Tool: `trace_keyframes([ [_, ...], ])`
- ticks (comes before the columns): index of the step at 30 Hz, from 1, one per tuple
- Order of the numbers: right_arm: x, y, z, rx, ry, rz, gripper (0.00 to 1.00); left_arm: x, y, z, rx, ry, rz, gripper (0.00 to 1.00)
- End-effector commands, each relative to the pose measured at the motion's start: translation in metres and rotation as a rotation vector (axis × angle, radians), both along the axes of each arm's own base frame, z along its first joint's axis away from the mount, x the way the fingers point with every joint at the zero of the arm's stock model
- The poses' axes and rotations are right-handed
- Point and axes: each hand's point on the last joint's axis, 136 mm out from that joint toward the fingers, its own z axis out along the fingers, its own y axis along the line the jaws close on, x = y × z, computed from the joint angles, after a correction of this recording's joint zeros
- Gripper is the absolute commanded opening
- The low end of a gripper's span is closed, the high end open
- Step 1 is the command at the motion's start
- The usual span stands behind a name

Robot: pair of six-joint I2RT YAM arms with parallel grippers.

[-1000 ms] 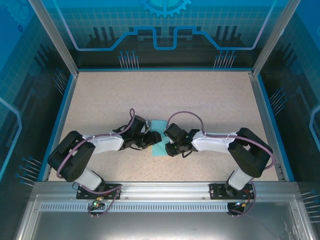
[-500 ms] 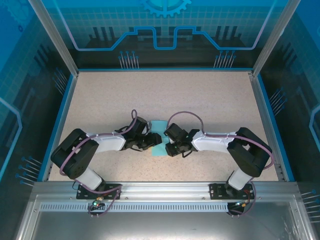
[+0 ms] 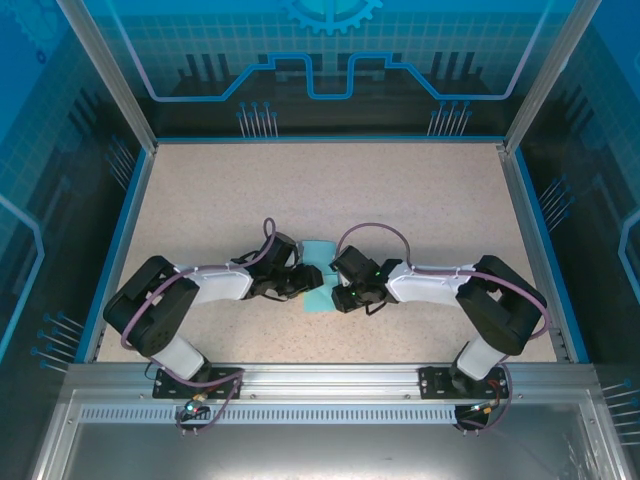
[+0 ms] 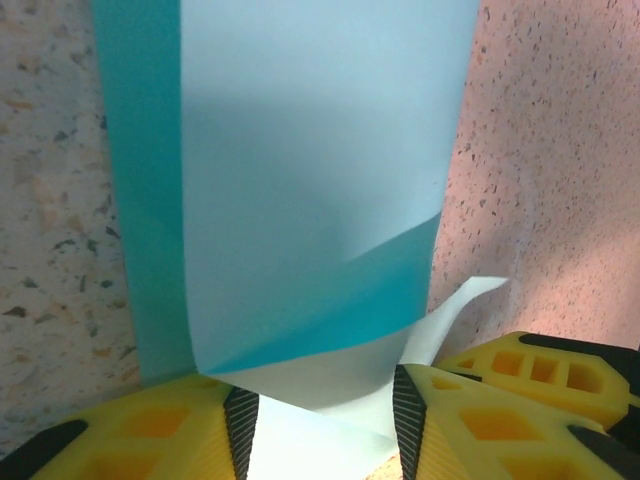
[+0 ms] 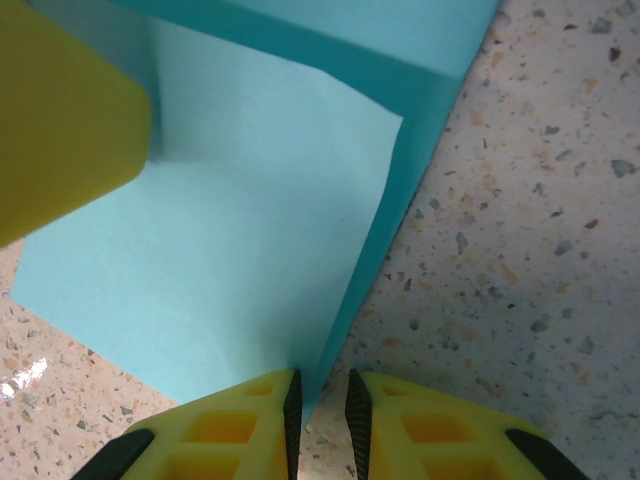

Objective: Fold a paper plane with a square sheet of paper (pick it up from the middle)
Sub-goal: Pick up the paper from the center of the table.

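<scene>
1. Two arms reach in from the near edge of the table and meet nose to nose around its middle, a little closer to the near edge than to the far one.
2. One light-blue paper lies on the table between them, partly hidden under both wrists and well away from every edge and corner.
3. The left gripper is over the paper's left side and the right gripper over its right side, the two heads just beside each other.
4. From the left wrist, the yellow fingers stand a fair way apart. A curled flap of paper comes up into the gap, which is much wider than the sheet, so nothing is pinched there.
5. In that view a pale face is folded over a darker teal one along a slanting edge, with a loose corner lifted near the right-hand finger.
6. From the right wrist, the fingers are narrow, with only a slim slit between the black pads. A pointed corner of the folded paper sits at the mouth of the slit; I cannot tell whether they grip it.
7. The left gripper's yellow finger shows at the upper left of that view, over the paper.
</scene>
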Motion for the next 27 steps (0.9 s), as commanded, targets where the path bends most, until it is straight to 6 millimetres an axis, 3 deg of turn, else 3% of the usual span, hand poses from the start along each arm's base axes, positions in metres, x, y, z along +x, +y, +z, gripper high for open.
trace_keyframes([
  [1, -0.005, -0.009, -0.011, -0.018, 0.038, -0.015, 0.24, 0.009, -0.005, 0.007, 0.004, -0.033, -0.007, 0.41],
  [17, -0.006, -0.011, -0.011, -0.017, 0.040, -0.021, 0.23, 0.010, -0.005, 0.010, 0.027, -0.031, -0.027, 0.23],
  [27, 0.001, -0.011, 0.020, 0.110, 0.027, -0.058, 0.31, 0.011, -0.007, 0.023, 0.025, -0.021, -0.029, 0.11],
])
